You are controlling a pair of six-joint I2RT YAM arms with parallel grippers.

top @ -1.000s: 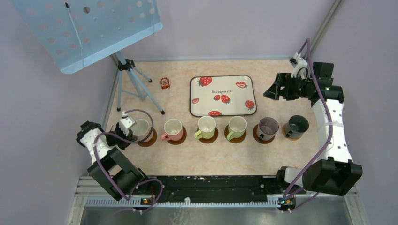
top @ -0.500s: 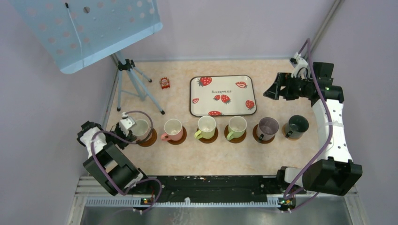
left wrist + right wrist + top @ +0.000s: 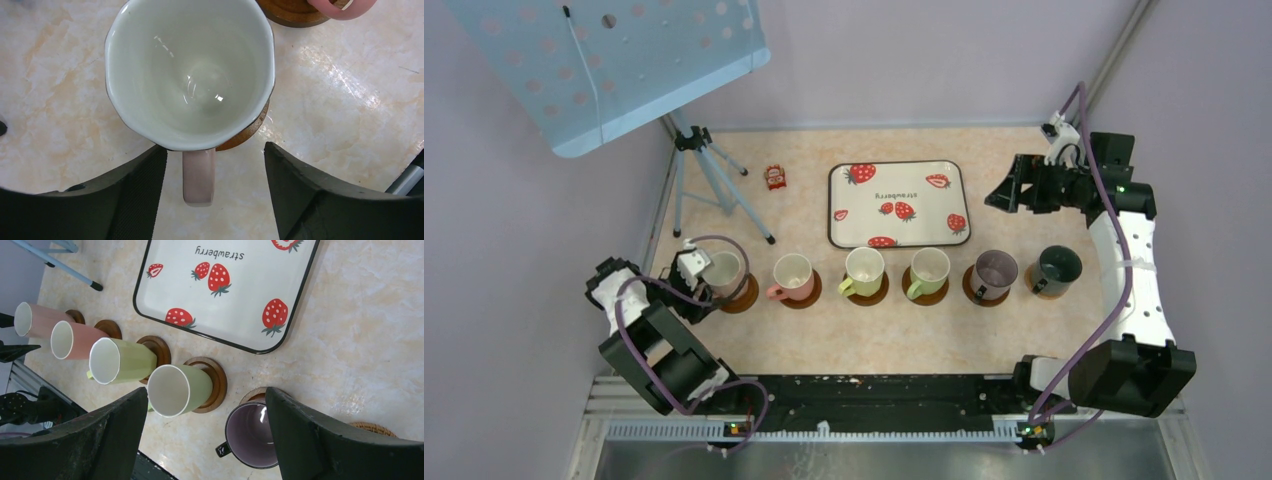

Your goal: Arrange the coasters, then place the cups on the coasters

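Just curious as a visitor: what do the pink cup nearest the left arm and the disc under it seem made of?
The pink cup looks like glazed ceramic: its white inside is glossy with sharp light glints. The coaster under it looks like varnished wood, brown and smooth-edged, though wood-look plastic is possible.
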